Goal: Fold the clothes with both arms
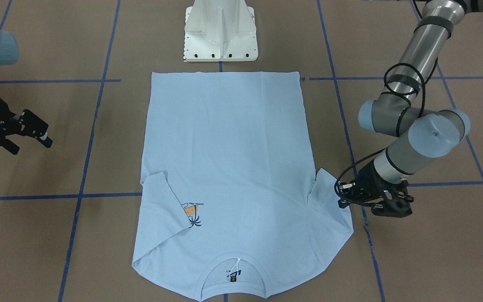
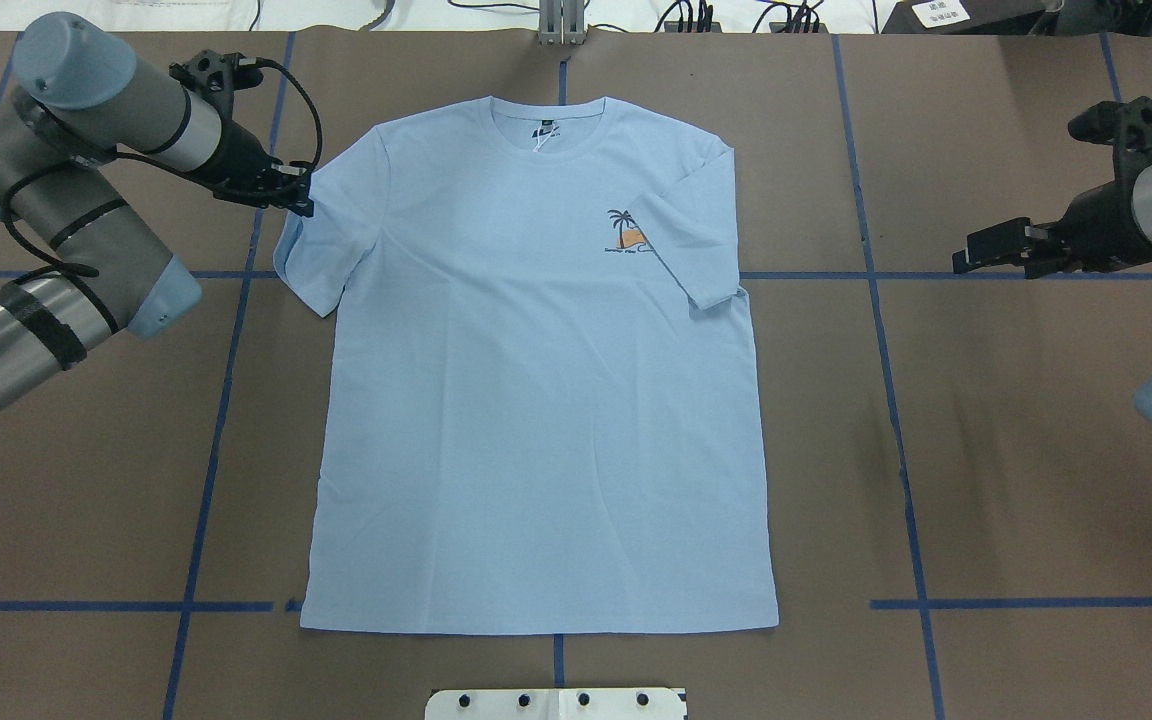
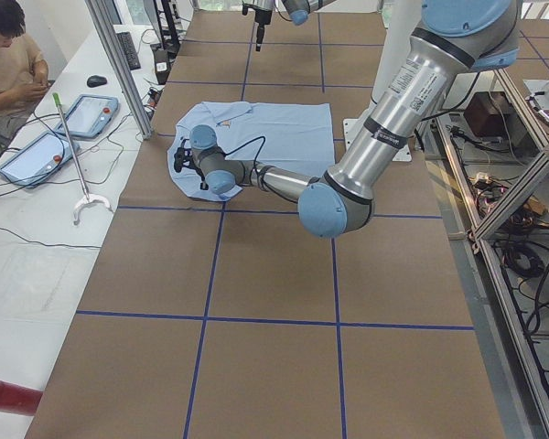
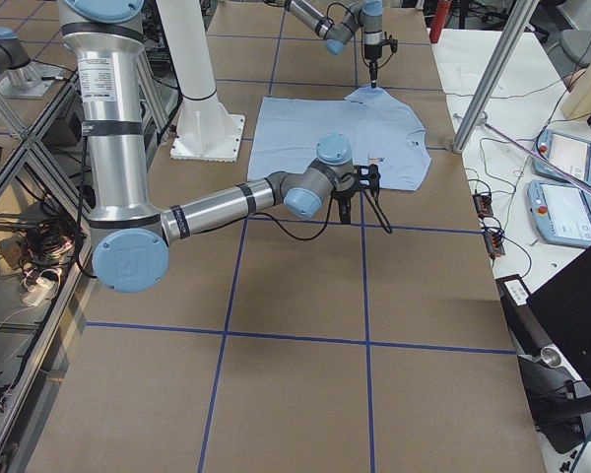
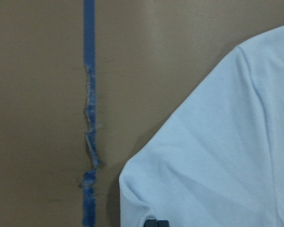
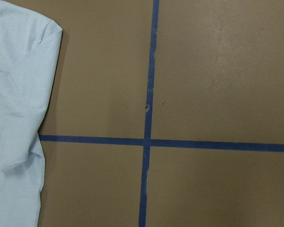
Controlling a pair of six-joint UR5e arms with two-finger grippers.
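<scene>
The light blue T-shirt (image 2: 536, 400) lies flat and face up on the brown table, collar away from the robot's base. Its dark neck label (image 2: 541, 130) shows. One sleeve (image 2: 696, 240) is folded in over the chest and half covers the palm print (image 2: 624, 232). The other sleeve (image 2: 321, 250) lies spread out. My left gripper (image 2: 301, 197) is low at that sleeve's outer edge. In the left wrist view its dark fingertips (image 5: 156, 222) sit together on the cloth (image 5: 217, 156). My right gripper (image 2: 996, 245) is open and empty, well off the shirt's folded side.
The white pedestal base (image 1: 220, 29) stands just behind the shirt's hem. Blue tape lines (image 6: 149, 118) cross the brown table. An operator (image 3: 9, 64), tablets (image 3: 91, 114) and a metal post (image 3: 119, 64) are beyond the table's far edge.
</scene>
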